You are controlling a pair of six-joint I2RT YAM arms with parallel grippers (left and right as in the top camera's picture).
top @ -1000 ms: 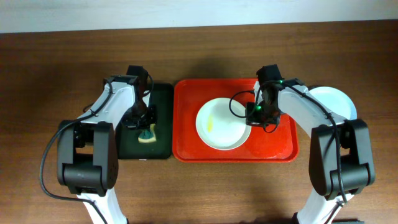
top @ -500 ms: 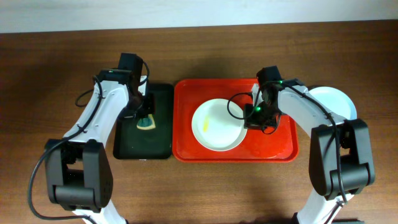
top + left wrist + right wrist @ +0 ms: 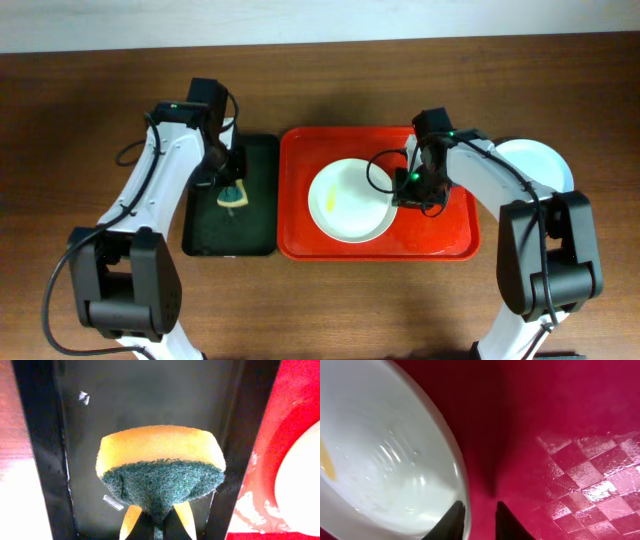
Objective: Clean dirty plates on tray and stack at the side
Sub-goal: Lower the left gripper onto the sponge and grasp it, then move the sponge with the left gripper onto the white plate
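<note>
While the sponge is pinched by the left gripper, the plate is shown on the tray, at the sponge's 3 o'clock. The right gripper, slightly parted, is placed at the plate's 3 o'clock rim.

We see a dark brown wooden desk with fine grain filling the overhead view. Along its far edge runs a pale whitish strip; wall or floor, we cannot tell.

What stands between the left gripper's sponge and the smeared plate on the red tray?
Nothing loose. From the left gripper with sponge to the plate, only the dark tray wall and red tray rim intervene.
</note>
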